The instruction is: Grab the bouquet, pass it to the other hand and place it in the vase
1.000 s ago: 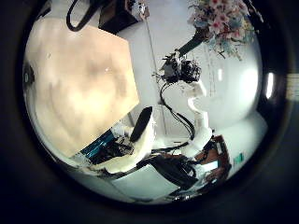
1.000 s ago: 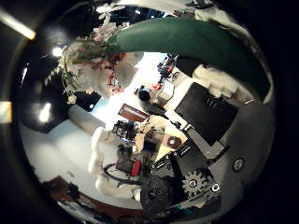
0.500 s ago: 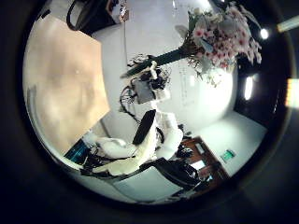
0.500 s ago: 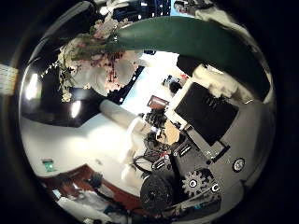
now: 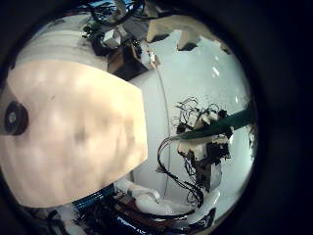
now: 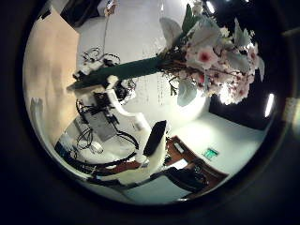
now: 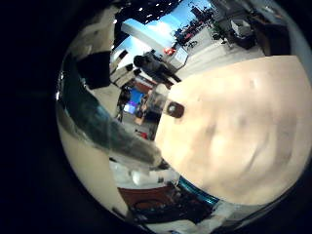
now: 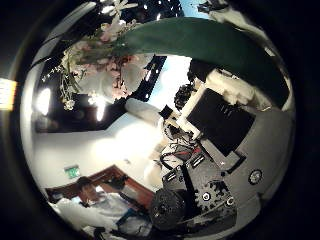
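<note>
My right hand (image 6: 94, 75) is shut on the wrapped stem (image 6: 131, 67) of the bouquet (image 6: 211, 61) and holds it in the air, as the left thumb side palm view shows. Its blossoms fill much of that view, close to my left palm. The left little finger side palm view shows the right hand (image 5: 210, 137) on the stem too. In the right thumb side palm view the stem (image 8: 200, 40) lies across the palm, with the blossoms (image 8: 95, 60) beyond. My left hand (image 6: 141, 164) has relaxed fingers and holds nothing. A small dark round thing (image 7: 174, 109) on the table may be the vase.
The table top (image 5: 78, 127) lies below both hands and also shows in the right little finger side palm view (image 7: 234, 127). The dark round thing (image 5: 15, 118) stands near one table edge. Desks and equipment stand around the room.
The bouquet has grown much larger in the left thumb side palm view, so bouquet and left palm are closer together. It stays in my right hand, whose view has swung.
</note>
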### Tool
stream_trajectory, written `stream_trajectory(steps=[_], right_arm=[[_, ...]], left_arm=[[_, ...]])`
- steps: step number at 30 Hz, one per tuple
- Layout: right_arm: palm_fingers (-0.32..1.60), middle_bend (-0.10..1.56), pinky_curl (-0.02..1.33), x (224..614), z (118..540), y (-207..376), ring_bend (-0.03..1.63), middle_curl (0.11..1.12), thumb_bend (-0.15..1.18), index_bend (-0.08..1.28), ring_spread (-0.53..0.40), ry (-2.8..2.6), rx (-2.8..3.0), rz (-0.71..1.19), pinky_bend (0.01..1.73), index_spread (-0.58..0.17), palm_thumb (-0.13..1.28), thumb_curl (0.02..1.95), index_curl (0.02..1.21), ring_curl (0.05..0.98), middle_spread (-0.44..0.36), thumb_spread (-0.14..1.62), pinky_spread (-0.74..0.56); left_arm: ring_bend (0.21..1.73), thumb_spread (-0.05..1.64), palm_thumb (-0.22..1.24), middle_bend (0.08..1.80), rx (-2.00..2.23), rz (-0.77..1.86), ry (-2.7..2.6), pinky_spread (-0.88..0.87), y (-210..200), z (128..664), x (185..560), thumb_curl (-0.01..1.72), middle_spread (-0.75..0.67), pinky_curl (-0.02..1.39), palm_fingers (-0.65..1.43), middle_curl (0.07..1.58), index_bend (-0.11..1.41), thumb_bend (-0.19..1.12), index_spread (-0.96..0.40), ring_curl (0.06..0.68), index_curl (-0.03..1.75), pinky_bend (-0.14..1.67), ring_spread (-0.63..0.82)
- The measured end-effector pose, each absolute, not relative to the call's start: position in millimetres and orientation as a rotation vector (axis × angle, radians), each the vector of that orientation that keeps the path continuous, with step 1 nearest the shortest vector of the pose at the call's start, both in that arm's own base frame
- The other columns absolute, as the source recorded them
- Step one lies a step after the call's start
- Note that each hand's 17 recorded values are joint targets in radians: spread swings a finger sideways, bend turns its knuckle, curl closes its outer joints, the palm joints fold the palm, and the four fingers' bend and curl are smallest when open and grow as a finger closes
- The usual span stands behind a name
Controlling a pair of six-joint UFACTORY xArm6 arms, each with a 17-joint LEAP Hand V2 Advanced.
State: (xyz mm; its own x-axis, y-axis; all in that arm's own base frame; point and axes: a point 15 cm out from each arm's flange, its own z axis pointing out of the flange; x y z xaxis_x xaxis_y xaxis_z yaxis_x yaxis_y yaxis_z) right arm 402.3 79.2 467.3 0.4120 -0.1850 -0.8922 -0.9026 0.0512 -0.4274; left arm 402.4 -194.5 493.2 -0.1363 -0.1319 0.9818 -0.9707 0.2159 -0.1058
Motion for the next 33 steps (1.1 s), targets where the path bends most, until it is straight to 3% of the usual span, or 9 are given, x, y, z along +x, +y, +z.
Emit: stream_trajectory(steps=[12, 33], right_arm=[[1.17, 1.39, 0.89, 402, 450, 103, 1.5, 0.7, 0.0, 1.26, -0.169, 1.009, -1.464, 0.812, 1.21, -0.188, 1.17, 1.27, 0.74, 0.617, -0.116, 0.78, -0.2], [1.18, 1.39, 0.95, 376, 410, 135, 1.5, 0.7, 0.0, 1.26, -0.17, 1.021, -1.686, 0.918, 1.17, -0.187, 1.16, 1.3, 0.74, 0.619, -0.116, 0.78, -0.21]], left_arm=[[0.55, 0.97, 0.25, 0.21, 1.025, 1.086, -1.539, 0.5, -194, 482, 394, 0.31, 0.22, 0.17, 0.12, 0.37, 0.17, -0.03, 0.13, 0.208, 0.32, 0.45, 0.46], [0.56, 0.94, 0.24, 0.22, 1.227, 0.941, -1.671, 0.52, -170, 476, 418, 0.32, 0.32, 0.16, 0.11, 0.37, 0.16, -0.03, 0.2, 0.205, 0.32, 0.44, 0.5]])
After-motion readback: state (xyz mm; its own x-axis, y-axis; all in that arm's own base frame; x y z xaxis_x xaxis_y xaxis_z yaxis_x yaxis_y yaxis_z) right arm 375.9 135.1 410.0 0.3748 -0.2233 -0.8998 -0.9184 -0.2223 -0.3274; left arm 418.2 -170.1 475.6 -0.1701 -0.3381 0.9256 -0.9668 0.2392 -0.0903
